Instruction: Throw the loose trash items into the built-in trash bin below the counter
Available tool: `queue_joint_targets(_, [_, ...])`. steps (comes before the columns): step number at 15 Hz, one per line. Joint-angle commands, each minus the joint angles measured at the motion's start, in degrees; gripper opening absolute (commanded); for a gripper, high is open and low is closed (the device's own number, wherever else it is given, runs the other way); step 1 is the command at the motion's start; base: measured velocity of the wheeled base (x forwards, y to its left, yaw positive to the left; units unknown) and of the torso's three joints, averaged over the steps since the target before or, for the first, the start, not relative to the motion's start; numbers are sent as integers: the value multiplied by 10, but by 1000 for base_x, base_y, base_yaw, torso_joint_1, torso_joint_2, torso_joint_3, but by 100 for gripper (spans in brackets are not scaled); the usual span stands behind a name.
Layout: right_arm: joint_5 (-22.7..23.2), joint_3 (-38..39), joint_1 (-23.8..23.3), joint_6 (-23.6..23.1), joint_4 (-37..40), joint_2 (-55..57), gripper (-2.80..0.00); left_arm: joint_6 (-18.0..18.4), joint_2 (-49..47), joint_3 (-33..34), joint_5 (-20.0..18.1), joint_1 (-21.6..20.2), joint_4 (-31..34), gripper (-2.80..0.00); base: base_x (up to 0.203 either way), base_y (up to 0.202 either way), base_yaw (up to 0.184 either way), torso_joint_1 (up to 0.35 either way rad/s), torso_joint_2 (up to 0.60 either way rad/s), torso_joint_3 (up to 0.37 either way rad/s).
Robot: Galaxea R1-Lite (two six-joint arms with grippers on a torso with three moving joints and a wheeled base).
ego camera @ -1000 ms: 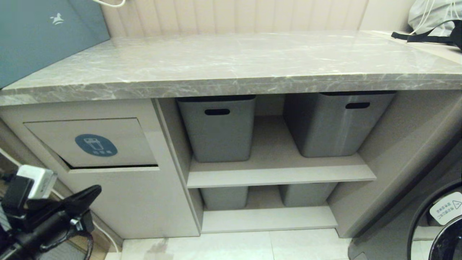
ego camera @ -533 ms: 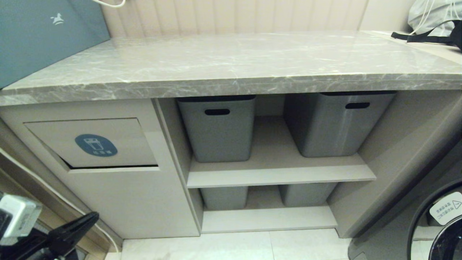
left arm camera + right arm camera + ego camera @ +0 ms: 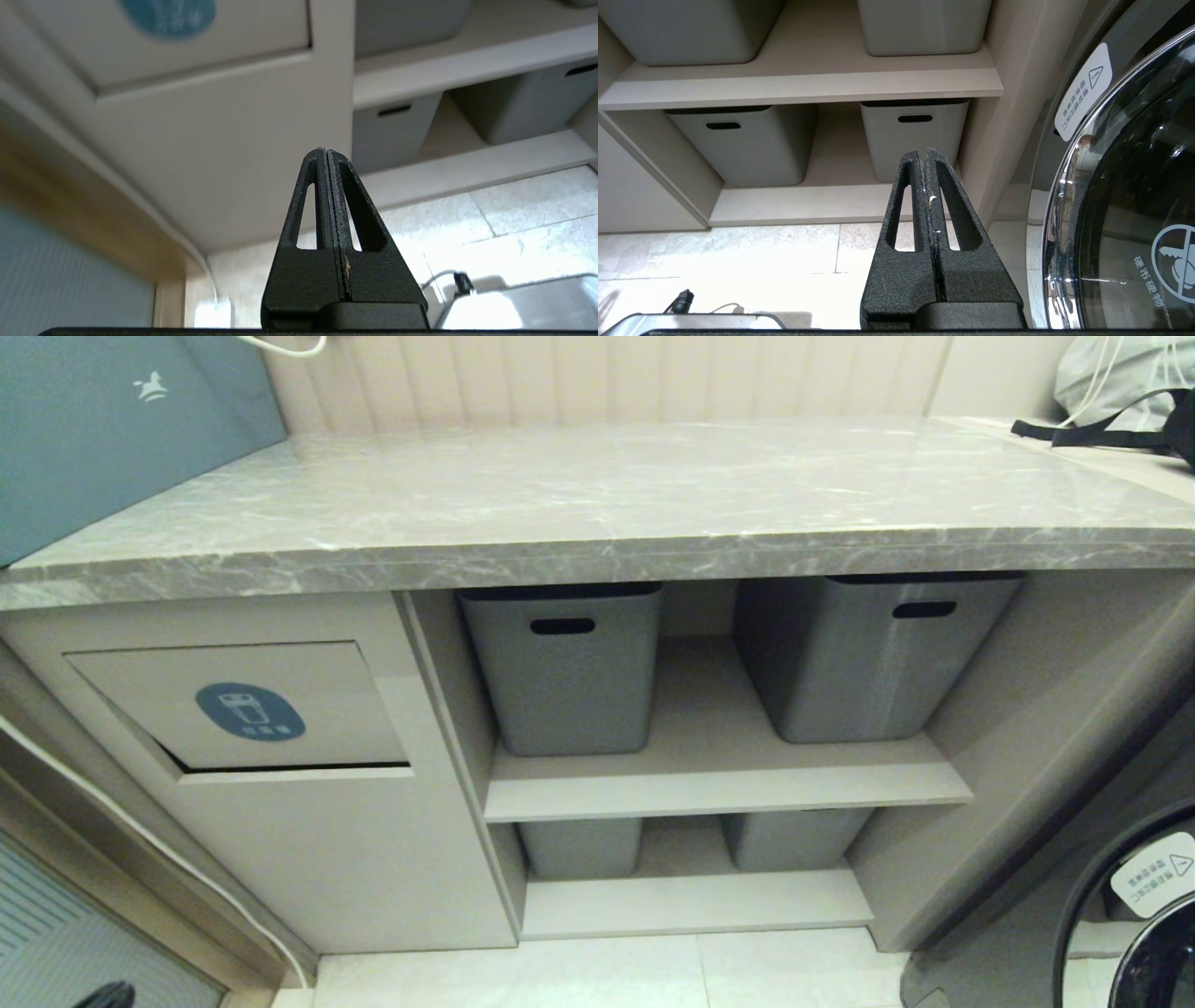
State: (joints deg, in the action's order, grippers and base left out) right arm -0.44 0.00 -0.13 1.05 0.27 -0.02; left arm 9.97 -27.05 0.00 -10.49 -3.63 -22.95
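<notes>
I see the built-in trash bin (image 3: pixel 238 705) at left of the frame, under the marble surface (image 3: pixel 597 495). My left gripper (image 3: pixel 326 154) hangs low near the floor with jaws pressed together, empty. My right gripper (image 3: pixel 923 153) is likewise closed and empty before the lower grey tubs (image 3: pixel 915 135).

Right gripper (image 3: pixel 924 154) jaws pressed together, 4 grey tubs (image 3: pixel 742 142), washer door (image 3: pixel 1129 196)

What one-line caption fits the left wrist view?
Left gripper shut and empty, held low before the cabinet below the trash bin flap.
</notes>
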Motion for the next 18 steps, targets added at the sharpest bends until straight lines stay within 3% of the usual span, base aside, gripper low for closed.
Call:
queue_joint_targets(1, [0,0,0,0,0,0,-280,-8,106,0,9,-7,94,-280,0,0,0,0,0,0])
queue_joint_targets(2, [0,0,0,0,0,0,-280,-24,116,0,23,10,149,-280,0,0,0,0,0,0])
queue_joint_targets(4, [0,0,0,1,0,0,-280,-41,141,0,65,57,191,-280,0,0,0,0,0,0])
queue_joint_targets(8, [0,0,0,0,0,0,-280,-35,268,0,82,40,206,-280,0,0,0,0,0,0])
queue_joint_targets(12, [0,0,0,0,0,0,-280,-38,270,0,96,35,233,-280,0,0,0,0,0,0])
queue_joint_targets(18, [0,0,0,0,0,0,-280,-88,270,0,106,35,231,-280,0,0,0,0,0,0])
